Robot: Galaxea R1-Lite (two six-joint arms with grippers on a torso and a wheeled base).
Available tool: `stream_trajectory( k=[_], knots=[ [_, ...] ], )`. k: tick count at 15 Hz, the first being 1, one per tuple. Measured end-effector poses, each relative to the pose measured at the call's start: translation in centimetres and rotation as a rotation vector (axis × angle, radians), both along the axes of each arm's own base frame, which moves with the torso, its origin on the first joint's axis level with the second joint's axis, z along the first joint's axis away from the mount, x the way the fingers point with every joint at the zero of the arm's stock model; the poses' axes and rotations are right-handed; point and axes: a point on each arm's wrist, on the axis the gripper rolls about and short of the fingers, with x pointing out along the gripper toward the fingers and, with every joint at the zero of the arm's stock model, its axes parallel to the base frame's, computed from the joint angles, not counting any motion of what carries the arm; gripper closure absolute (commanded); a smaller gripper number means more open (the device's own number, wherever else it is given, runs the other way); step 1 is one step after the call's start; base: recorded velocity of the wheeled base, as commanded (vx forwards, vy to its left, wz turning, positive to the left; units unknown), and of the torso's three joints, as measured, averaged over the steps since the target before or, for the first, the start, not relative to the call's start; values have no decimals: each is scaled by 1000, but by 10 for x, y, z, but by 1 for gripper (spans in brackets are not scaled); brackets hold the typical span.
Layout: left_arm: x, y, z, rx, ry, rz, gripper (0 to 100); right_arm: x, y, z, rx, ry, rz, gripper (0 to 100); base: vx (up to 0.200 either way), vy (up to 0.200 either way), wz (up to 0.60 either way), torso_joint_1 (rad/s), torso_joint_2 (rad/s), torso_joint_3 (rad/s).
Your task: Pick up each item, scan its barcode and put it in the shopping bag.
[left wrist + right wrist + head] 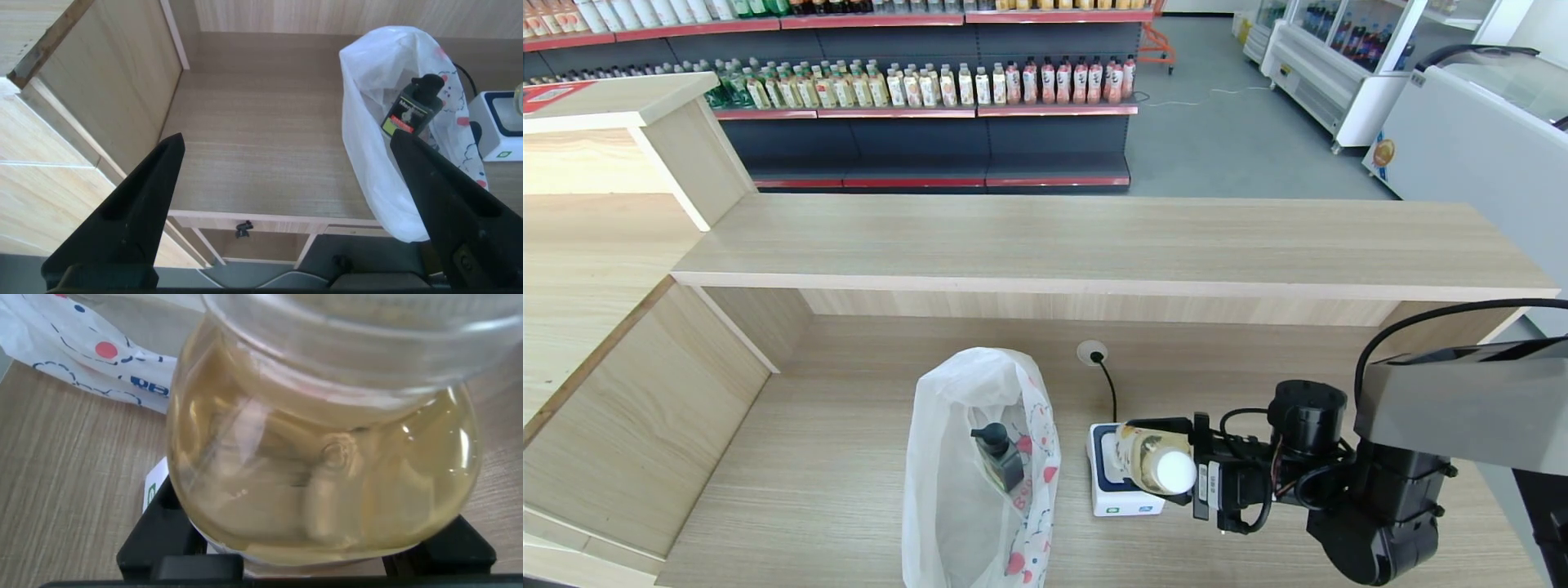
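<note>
We find our right gripper (1168, 465) clamped on the bottle (1150, 457) of yellowish drink, held sideways over the scanner (1123, 496) around the middle of the desk. Shopping bag (943, 498) stands just beside, pump bottle (999, 459) inside. Left gripper (288, 147) has its fingers spread wide

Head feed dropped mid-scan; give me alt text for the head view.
The right gripper holds a clear white-capped bottle of yellowish liquid sideways over the white barcode scanner on the wooden counter. To its left stands an open white plastic shopping bag holding a dark pump bottle.
</note>
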Motion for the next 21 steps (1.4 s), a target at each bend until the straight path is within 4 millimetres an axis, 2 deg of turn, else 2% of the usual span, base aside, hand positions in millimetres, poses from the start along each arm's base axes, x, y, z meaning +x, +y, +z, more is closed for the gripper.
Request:
stream_trajectory(
  k=[7, 21],
  knots=[
    [0, 0, 0, 2, 0, 0, 0, 14, 5, -5, 14, -27, 24, 100, 0, 0, 0, 0, 0, 0],
    [0, 0, 0, 1, 0, 0, 0, 24, 8, -9, 26, -49, 50, 100, 0, 0, 0, 0, 0, 0]
  ],
)
